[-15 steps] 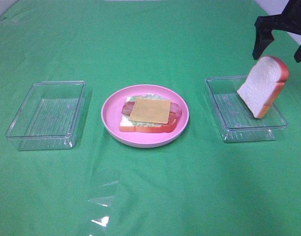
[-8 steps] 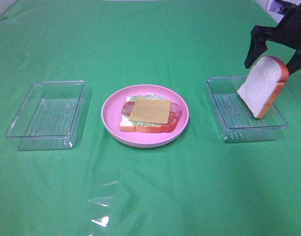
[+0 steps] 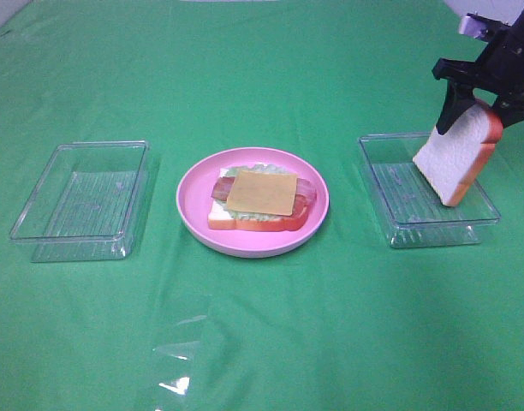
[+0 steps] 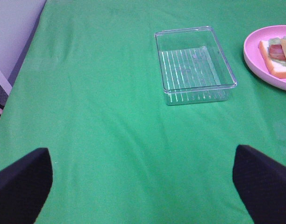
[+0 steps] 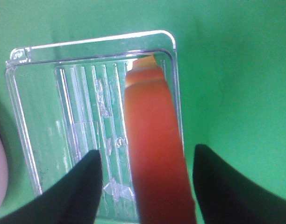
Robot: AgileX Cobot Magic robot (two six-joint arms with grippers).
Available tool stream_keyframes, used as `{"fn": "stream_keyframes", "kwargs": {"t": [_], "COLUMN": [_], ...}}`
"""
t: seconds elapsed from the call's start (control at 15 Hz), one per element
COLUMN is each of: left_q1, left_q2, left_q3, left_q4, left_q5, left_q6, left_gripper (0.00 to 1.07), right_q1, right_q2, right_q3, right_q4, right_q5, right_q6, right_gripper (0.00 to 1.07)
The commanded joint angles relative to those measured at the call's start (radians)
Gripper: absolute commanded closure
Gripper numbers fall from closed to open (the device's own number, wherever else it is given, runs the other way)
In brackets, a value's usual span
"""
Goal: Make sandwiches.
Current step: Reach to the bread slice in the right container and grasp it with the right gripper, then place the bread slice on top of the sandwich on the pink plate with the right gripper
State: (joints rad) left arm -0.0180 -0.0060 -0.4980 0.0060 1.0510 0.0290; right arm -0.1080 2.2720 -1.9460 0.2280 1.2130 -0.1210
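Observation:
An open-faced stack (image 3: pixel 260 199) of white bread with orange-red crust, lettuce, bacon and a yellow cheese square (image 3: pixel 262 190) on top lies on the round pink plate (image 3: pixel 193 193). A second bread slice (image 3: pixel 457 154) leans upright in the right clear tray (image 3: pixel 399 193). My right gripper (image 3: pixel 476 116) is open, with one finger on each side of the slice's top edge. In the right wrist view the gripper (image 5: pixel 146 151) straddles the orange crust (image 5: pixel 152 130) with gaps on both sides. My left gripper (image 4: pixel 140 154) is open and empty above the green cloth, out of the exterior view.
An empty clear tray (image 3: pixel 80 199) stands left of the plate; it also shows in the left wrist view (image 4: pixel 194 65), with the plate's rim (image 4: pixel 255 56) beside it. A scrap of clear film (image 3: pixel 181 351) lies on the cloth near the front.
My right gripper has come down and forward from above the tray to straddle the top of the leaning slice. The slice and the plate have not moved.

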Motion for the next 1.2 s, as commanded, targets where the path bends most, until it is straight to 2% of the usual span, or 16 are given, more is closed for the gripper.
{"fn": "stream_keyframes", "kwargs": {"t": [0.07,0.67,0.73,0.8,0.87,0.93,1.2], "left_q1": [-0.001,-0.001,-0.001,-0.001,-0.001,-0.001,-0.001], "left_q2": [-0.015,-0.015,-0.015,-0.015,-0.015,-0.015,-0.015], "left_q3": [0.003,0.003,0.003,0.003,0.003,0.003,0.003], "left_q4": [0.006,0.007,0.007,0.007,0.007,0.007,0.007], "left_q5": [0.0,0.0,0.0,0.0,0.0,0.0,0.0], "left_q6": [-0.006,-0.006,-0.006,-0.006,-0.006,-0.006,-0.006], "left_gripper": [0.09,0.09,0.09,0.09,0.09,0.09,0.09], "right_q1": [0.001,0.001,0.001,0.001,0.001,0.001,0.001], "right_q2": [0.002,-0.006,-0.006,-0.006,-0.007,-0.007,-0.043], "right_q3": [-0.001,-0.001,-0.001,-0.001,-0.001,-0.001,-0.001], "right_q4": [-0.017,-0.02,-0.026,-0.027,-0.03,-0.03,-0.028], "right_q5": [0.07,0.07,0.07,0.07,0.07,0.07,0.07], "right_q6": [-0.008,-0.008,0.009,0.065,0.126,0.135,0.176], "right_gripper": [0.6,0.62,0.69,0.82,1.01,1.07,1.07]}}
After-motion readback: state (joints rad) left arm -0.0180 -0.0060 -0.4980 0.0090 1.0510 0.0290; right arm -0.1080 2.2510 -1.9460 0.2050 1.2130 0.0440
